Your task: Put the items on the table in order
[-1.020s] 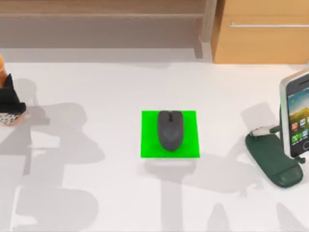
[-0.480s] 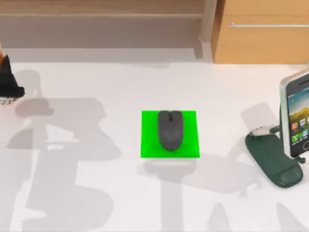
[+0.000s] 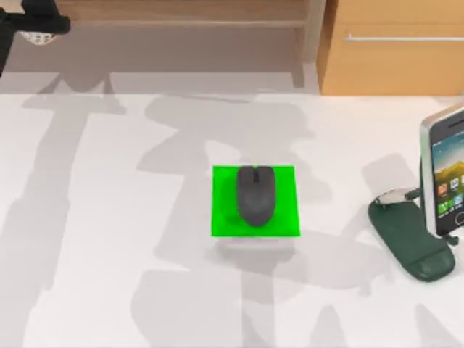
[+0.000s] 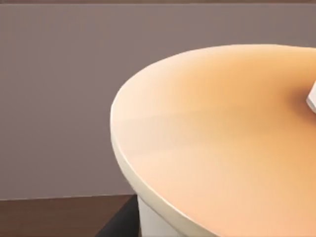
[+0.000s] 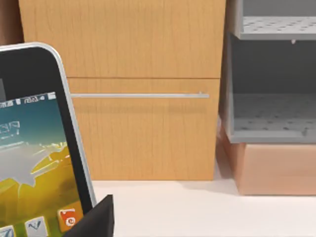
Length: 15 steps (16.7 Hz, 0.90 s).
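Top view, left to right: the left gripper sits at the far upper-left corner, beyond the back edge of the bench, with a small speckled patch just under its dark body. Left wrist view puts the orange-brown cup close against the camera, its pale rim curving across the picture; whether the jaws grip it cannot be told.

At the bench centre, the bright green square pad lies flat, and the dark grey oval computer mouse rests on it, inside its edges.

Near the right side of the bench, the dark green phone stand lies on the surface, and the smartphone stands upright in it, with its screen of coloured icons visible. Behind it, at the upper right, stands the light wooden cabinet with a drawer handle.

Right wrist view shows the same phone close by, the cabinet behind it, and a dark corner of the right gripper; the state of its jaws cannot be told.
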Motion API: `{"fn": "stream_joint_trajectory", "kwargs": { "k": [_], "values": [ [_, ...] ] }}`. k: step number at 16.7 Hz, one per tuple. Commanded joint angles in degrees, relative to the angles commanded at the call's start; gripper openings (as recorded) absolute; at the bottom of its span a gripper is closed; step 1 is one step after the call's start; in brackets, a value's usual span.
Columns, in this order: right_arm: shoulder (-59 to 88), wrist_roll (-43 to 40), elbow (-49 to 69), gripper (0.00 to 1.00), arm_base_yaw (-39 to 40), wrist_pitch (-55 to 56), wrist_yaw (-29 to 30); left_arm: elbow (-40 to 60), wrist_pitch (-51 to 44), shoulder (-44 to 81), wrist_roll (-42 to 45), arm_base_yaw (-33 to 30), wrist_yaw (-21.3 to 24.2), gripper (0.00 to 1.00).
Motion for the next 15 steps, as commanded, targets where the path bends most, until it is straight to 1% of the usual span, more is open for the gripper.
{"fn": "stream_joint_trajectory", "kwargs": {
  "k": [7,11,15],
  "values": [
    [0.0,0.0,0.0,1.0,0.0,0.0,0.0,20.08,-23.55,4.82,-1.02,-9.67,-8.73,0.0],
    [0.0,0.0,0.0,1.0,0.0,0.0,0.0,30.53,-35.9,8.61,-1.48,-12.13,-13.99,0.0],
    [0.0,0.0,0.0,1.0,0.0,0.0,0.0,37.6,-44.62,11.4,-1.87,-13.11,-17.73,0.0]
  ]
}}
